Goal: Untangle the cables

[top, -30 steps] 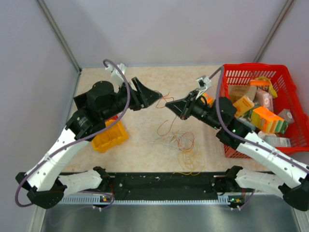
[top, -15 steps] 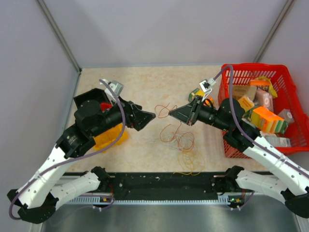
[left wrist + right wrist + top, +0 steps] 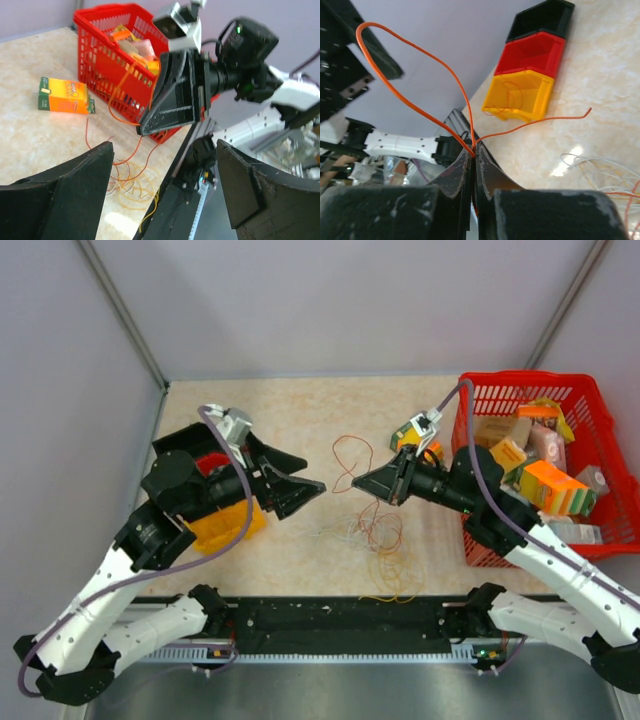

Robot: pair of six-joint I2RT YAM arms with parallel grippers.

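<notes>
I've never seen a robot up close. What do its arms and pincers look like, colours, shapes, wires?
Both the left arm and right arm have white segments near the base and black joints further out. A thick purple cable runs loosely along each. The left gripper and right gripper are black, with wedge-shaped fingers tapering to narrow tips.

Cables: thin, smooth plastic sheath, slight sheen.
Table: marbled stone-look top, smooth, semi-gloss, one glare spot.
Bins: moulded plastic, glossy.
Basket: red plastic lattice.
Box: printed card.
Right gripper: matt black plastic, scuffed whitish.
Left gripper: same matt black, grainy.
</notes>
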